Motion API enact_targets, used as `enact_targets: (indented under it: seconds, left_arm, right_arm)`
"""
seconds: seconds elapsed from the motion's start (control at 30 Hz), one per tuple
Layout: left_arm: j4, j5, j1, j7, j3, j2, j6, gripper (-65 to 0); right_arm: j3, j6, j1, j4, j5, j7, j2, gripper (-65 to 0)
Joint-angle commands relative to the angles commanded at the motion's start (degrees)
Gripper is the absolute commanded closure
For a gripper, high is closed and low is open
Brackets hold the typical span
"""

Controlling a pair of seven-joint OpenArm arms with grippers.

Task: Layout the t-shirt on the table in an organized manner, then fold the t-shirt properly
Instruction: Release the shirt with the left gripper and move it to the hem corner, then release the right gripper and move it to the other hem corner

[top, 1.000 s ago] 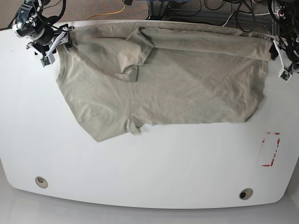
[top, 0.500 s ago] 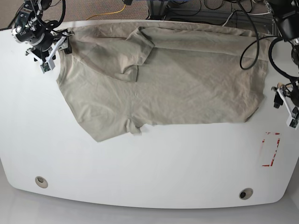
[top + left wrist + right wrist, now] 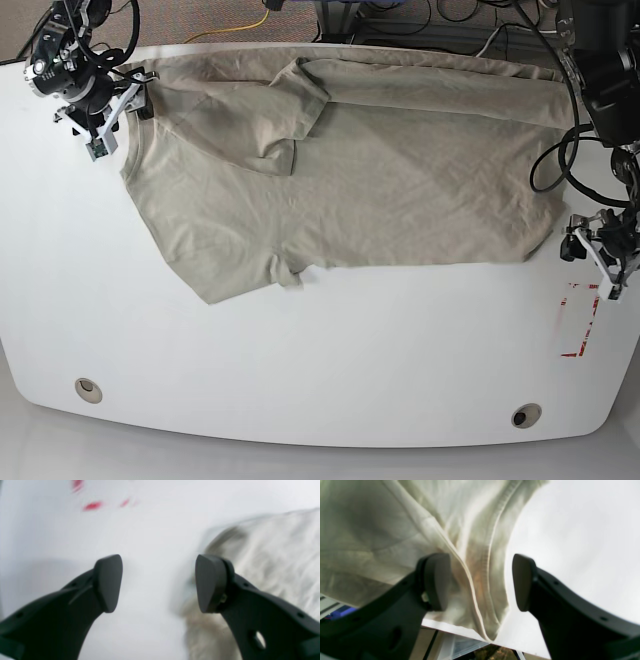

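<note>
Still at the laying-out stage, by the look of it: shirt [image 3: 340, 170] spread wrinkled across the far half of the worktop [image 3: 300, 380], one sleeve doubled over, no fold made. Left gripper [image 3: 158, 582] open by the hem corner; right gripper [image 3: 481, 581] open astride the seamed side edge.

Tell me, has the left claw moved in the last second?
Yes. The left claw has dropped from the t-shirt's far corner toward the red tape.
</note>
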Motion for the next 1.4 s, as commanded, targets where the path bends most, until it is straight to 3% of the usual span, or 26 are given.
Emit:
enact_targets:
  seconds: [0.23, 0.7, 0.77, 1.0, 1.03, 1.27, 1.4]
  left_arm:
    - [-2.55, 0.09, 0.18, -1.23, 0.53, 2.46, 0.0, -42.9]
    - [-5.54, 0.09, 1.67, -2.46, 1.67, 3.25, 0.0, -42.4]
    - [-5.45, 0.09, 1.93, -2.73, 3.16, 3.25, 0.0, -39.3]
    - [-5.36, 0.0, 4.13, -5.63, 5.98, 3.25, 0.0, -6.9]
    - [-5.45, 0.09, 4.22, -5.89, 5.98, 3.25, 0.0, -4.6]
    - [-5.01, -0.26, 4.13, -6.07, 5.45, 3.25, 0.0, -3.5]
    - [-1.67, 0.0, 4.22, -5.89, 2.2, 3.25, 0.0, -3.5]
  right_arm:
    - [0.0, 0.0, 0.0, 0.0, 0.0, 0.0, -0.09, -37.3]
    - [0.0, 0.0, 0.18, 0.0, 0.0, 0.0, -1.14, -37.3]
    - [0.0, 0.0, 0.62, 0.0, 0.0, 0.0, -1.14, -37.3]
    - [0.09, 0.0, 0.79, 0.0, 0.0, 0.0, -1.14, -37.3]
    - [0.09, 0.0, 0.79, 0.0, 0.0, 0.0, -1.14, -37.3]
    - [0.09, 0.0, 0.88, 0.35, 0.35, 0.0, -1.14, -37.3]
    - [0.26, 0.0, 3.08, 0.97, 0.09, 0.0, -1.14, -37.7]
